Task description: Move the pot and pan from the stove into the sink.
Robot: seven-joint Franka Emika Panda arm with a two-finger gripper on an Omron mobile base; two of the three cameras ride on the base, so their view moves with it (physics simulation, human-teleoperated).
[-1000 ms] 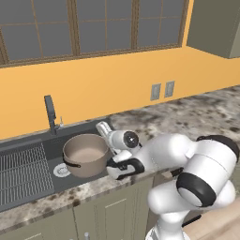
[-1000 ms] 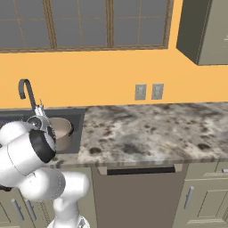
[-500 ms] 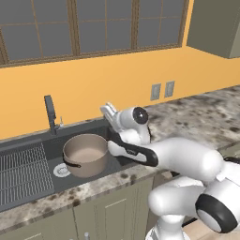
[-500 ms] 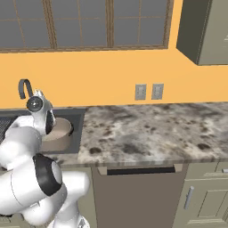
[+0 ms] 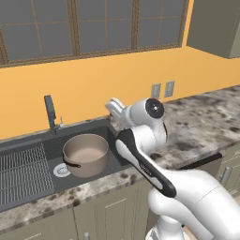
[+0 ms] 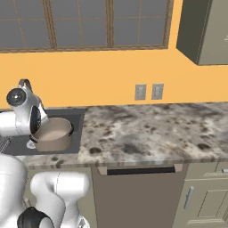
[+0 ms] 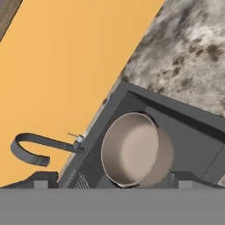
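**Pot in the sink, pan to fetch**

From the left, we see the faucet (image 5: 49, 112) at the back edge of the sink (image 5: 28, 164), then the pot (image 5: 86, 154) standing upright in the basin by its right wall. Our claw (image 7: 113, 181) hangs above it, fingers spread wide and holding nothing. We judge the pot's step done; next we must drive to the stove for the pan

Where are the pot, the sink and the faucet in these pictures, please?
pot (image 5: 86, 153), left base view, on its pale inside.
sink (image 5: 118, 157), left base view, on the bare basin floor.
faucet (image 7: 37, 145), hand view, on its curved spout.
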